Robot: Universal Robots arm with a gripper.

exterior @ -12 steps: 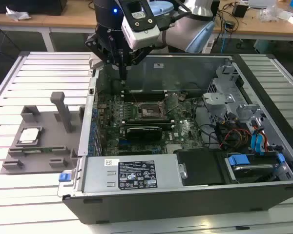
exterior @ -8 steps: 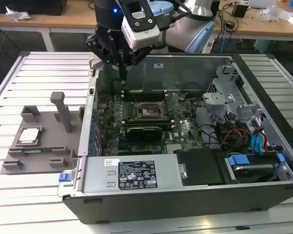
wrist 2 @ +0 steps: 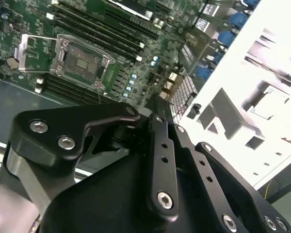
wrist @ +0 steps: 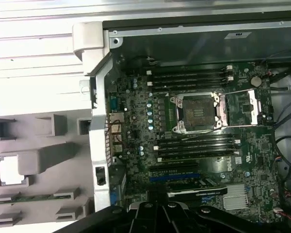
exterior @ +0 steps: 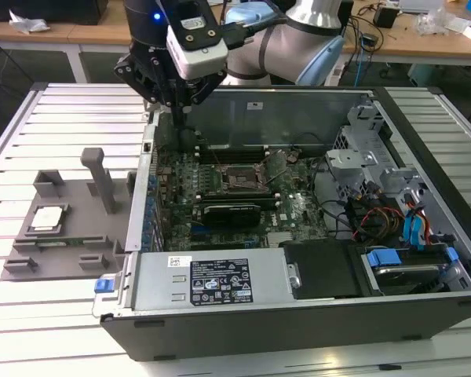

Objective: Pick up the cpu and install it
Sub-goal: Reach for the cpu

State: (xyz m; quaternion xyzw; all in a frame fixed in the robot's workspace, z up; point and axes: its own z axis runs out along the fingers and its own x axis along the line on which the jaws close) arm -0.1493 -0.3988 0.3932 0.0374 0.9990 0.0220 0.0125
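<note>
The cpu (exterior: 47, 218) is a small silver-grey square lying flat in a recess of the grey fixture (exterior: 71, 251) on the exterior view's left, outside the computer case. It appears pale in both wrist views (wrist: 10, 171) (wrist 2: 268, 103). On the green motherboard (exterior: 294, 212) the black cpu socket (exterior: 239, 181) (wrist: 198, 112) (wrist 2: 82, 60) stands uncovered with its metal plate swung aside. My gripper (exterior: 182, 118) (wrist 2: 160, 104) (wrist: 160, 208) hangs shut and empty above the case's far corner on the exterior view's left, well above and behind the cpu.
The open case (exterior: 424, 149) has tall metal walls, a power supply (exterior: 220, 279) at the front, and drive bays and cables (exterior: 385, 220) at the exterior view's right. A grey post (exterior: 102, 181) rises from the fixture. White slatted table (exterior: 31, 338) surrounds it all.
</note>
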